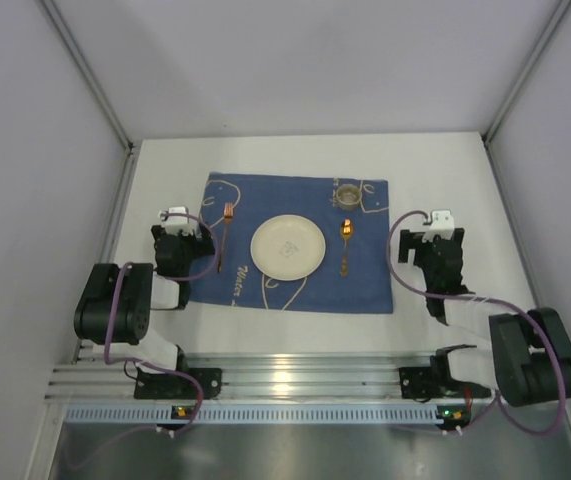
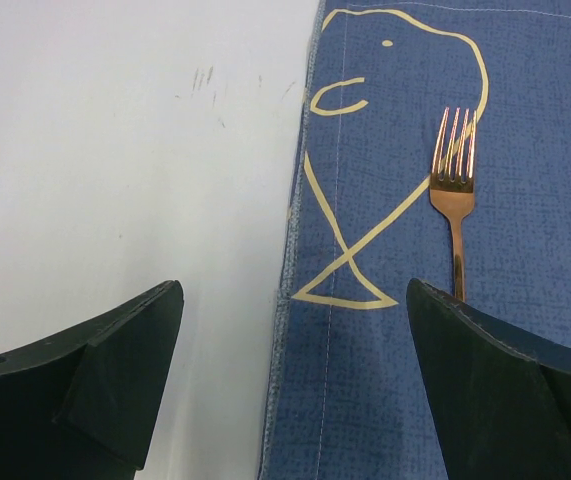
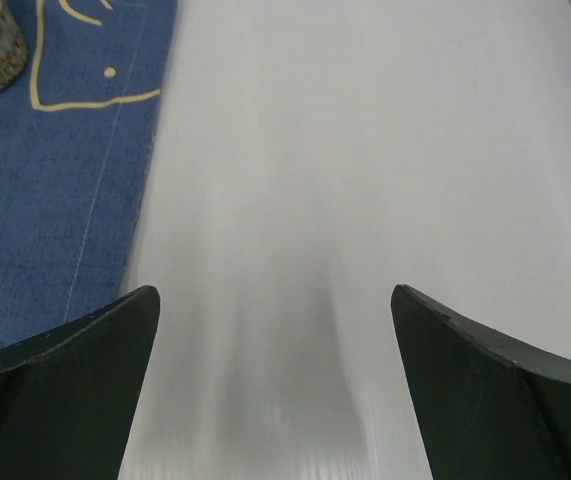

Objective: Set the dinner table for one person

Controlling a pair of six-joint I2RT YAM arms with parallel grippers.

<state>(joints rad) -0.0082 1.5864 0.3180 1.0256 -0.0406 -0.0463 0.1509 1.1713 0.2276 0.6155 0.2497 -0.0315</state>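
Subj: dinner table (image 1: 435, 180), white top filling the cell floor, just ahead of both arm bases. Blue placemat (image 1: 365, 285) lay centred on it. Plate (image 1: 287, 247) sat mid-mat, w/ fork (image 1: 224, 240) on L side, spoon (image 1: 346, 245) on R, small cup (image 1: 347, 193) just beyond spoon. No knife seen. L gripper (image 2: 293, 300) was spread, empty, over mat's edge nr fork. R gripper (image 3: 273, 295) was spread, empty, over bare top beside mat. Judged approx done.
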